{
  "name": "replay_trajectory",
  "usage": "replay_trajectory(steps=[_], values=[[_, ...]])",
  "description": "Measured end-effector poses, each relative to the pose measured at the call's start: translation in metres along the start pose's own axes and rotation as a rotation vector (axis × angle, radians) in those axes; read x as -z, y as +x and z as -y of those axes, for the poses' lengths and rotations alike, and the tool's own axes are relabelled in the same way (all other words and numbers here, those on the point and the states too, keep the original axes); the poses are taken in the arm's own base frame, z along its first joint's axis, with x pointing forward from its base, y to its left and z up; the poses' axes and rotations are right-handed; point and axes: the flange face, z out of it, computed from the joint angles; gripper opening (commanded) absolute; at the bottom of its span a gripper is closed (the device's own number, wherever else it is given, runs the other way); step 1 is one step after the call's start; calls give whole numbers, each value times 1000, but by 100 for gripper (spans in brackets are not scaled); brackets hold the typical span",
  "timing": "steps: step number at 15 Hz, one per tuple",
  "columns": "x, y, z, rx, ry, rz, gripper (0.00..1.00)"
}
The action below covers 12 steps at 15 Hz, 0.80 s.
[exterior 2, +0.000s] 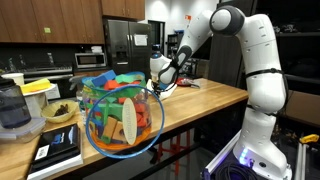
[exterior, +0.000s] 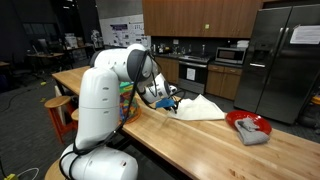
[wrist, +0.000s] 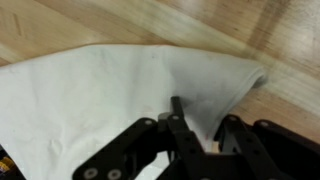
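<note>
Noting white cloth (wrist: 110, 90) lying rumpled on tabletop (exterior: 205, 145), directly under claw (wrist: 203, 135) and reaching away ahead of it. Confirmed in an exterior view: claw (exterior: 168, 100) down at one edge of cloth (exterior: 200, 107). Jaws narrow, with a ridge of fabric between them; cannot tell whether pinched fast or merely touched. Judged light, limp, not fragile; likely to sag, fold and trail over the wood when lifted. Best taken at an edge, a corner or a raised wrinkle, pinching deep enough to catch fabric without scraping tabletop. Red bowl (exterior: 248, 124) well apart, beyond far side of cloth.
</note>
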Motion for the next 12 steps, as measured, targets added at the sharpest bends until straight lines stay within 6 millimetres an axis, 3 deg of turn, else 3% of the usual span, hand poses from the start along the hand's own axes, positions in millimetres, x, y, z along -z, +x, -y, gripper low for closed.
replay_trajectory(steps=[12], values=[[16, -4, -12, -92, 53, 2, 1]])
